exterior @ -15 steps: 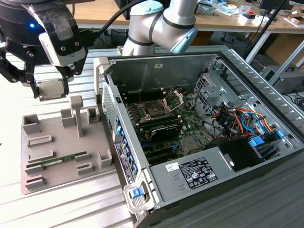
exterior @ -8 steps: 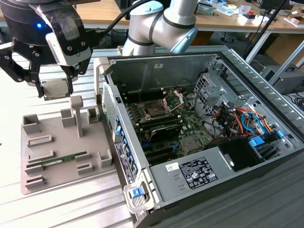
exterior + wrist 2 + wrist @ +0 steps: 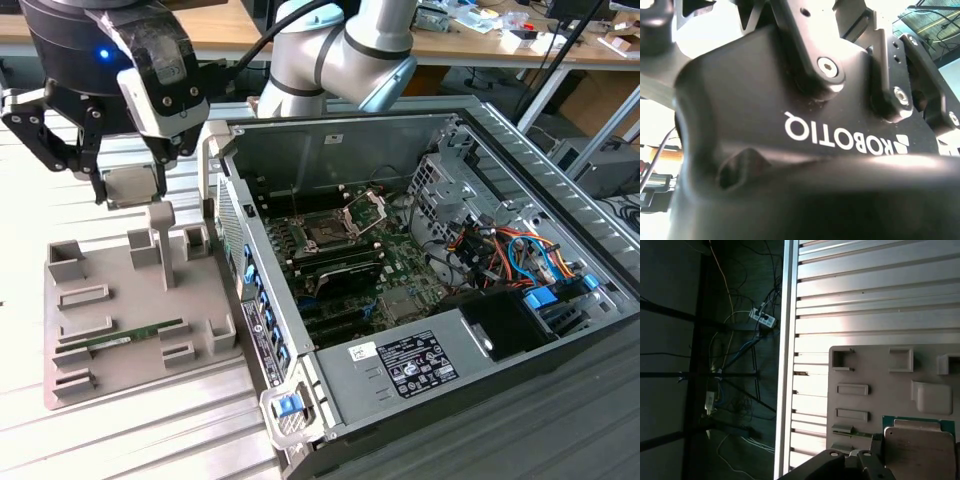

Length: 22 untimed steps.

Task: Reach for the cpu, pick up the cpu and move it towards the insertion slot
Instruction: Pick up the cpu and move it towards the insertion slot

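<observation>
One gripper (image 3: 128, 185) up over the gray tray (image 3: 110, 345), fingers seemingly clamped on the cpu (image 3: 917, 450), far from the insertion slot (image 3: 330, 235).

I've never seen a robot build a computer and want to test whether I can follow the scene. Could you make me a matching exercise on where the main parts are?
Things:
1. the cpu
2. the insertion slot
3. the memory stick

Places:
A. lying flat on the grey tray
B. on the board inside the open computer case
C. held in the end effector, above the tray

Pairs: 1-C, 2-B, 3-A
</observation>
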### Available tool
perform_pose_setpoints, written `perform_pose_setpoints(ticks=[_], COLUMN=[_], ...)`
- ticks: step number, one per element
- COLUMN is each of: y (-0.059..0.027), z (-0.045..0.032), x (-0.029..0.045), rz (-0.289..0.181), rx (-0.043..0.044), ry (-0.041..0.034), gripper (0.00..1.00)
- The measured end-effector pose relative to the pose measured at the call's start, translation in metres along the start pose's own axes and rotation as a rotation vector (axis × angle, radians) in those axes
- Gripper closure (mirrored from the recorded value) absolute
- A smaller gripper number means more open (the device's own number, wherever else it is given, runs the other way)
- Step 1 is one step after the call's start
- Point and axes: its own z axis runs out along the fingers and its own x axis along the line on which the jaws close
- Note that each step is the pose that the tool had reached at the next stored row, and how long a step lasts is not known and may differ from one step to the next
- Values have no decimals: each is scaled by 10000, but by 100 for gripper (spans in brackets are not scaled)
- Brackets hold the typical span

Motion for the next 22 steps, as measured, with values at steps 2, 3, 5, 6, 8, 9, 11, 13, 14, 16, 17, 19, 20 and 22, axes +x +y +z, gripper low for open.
perform_pose_setpoints(ticks=[2,3,5,6,8,9,11,13,14,16,17,19,20,22], y=[-1,-2,-2,-3,-5,-5,-7,-9,-10,-11,-11,-12,-13,-15], z=[0,0,0,-1,0,0,-1,-1,-1,-1,-1,-1,-1,-1], x=[-17,-24,-36,-46,-74,-83,-109,-144,-154,-172,-177,-191,-208,-230], rz=[0,-1,-1,-1,-1,-1,0,0,0,0,0,0,-1,0], rx=[1,1,0,1,0,0,1,1,1,1,0,1,0,1], ry=[0,0,0,1,0,0,0,0,1,0,1,1,-1,0], gripper=[45,45,45,45,45,45,45,45,45,45,45,45,45,45])
